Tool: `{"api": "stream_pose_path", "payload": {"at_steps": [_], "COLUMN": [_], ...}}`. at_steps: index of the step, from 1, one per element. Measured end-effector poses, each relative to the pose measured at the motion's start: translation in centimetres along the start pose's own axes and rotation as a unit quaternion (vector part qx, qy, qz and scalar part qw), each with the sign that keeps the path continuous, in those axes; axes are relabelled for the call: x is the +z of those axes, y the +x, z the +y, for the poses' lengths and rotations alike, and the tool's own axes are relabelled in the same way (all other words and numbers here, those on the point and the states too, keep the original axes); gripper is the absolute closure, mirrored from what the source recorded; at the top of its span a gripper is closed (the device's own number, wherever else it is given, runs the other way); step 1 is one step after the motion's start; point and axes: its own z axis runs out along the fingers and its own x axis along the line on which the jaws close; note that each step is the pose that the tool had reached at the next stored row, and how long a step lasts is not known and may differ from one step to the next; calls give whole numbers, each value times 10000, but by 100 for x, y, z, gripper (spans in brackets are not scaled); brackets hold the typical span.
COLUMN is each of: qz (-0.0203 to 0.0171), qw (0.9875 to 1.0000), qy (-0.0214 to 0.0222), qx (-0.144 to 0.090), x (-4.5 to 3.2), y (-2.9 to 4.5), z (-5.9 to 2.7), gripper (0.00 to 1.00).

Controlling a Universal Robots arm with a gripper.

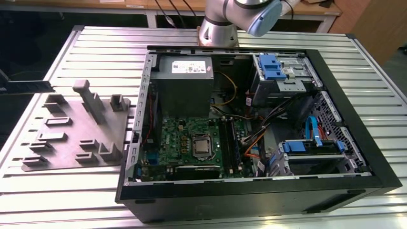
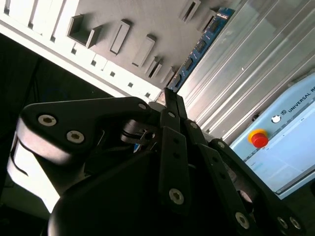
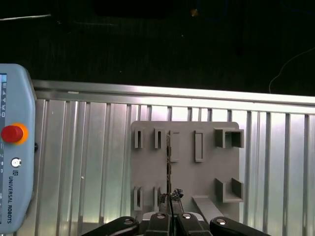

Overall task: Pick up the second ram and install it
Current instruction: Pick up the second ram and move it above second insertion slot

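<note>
The claw [image 3: 170,200] is pressed together on one end of the second ram [image 3: 169,162], pinching it. In the second wrist view the thin stick pokes straight out from the claw. Under it lies the grey tray [image 3: 206,167], flat on the ridged tabletop [image 3: 88,162]. The open computer case [image 1: 254,119] sits just beside the tray.

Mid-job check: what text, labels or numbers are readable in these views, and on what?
Teach pendant: maker's lettering near the red stop button, readable, left unquoted.
Power supply label: print too small to read.
Ram stick: no readable print.
Motherboard: markings too small to read.
</note>
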Motion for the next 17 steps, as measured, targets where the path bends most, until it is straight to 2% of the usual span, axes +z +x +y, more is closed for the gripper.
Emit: {"api": "stream_pose_path", "payload": {"at_steps": [11, 17], "qz": [0, 0], "qw": [10000, 10000], "qy": [0, 0], "qx": [0, 0], "x": [-251, -274], "y": [-9, -9], "z": [9, 9], "gripper": [88, 88]}}
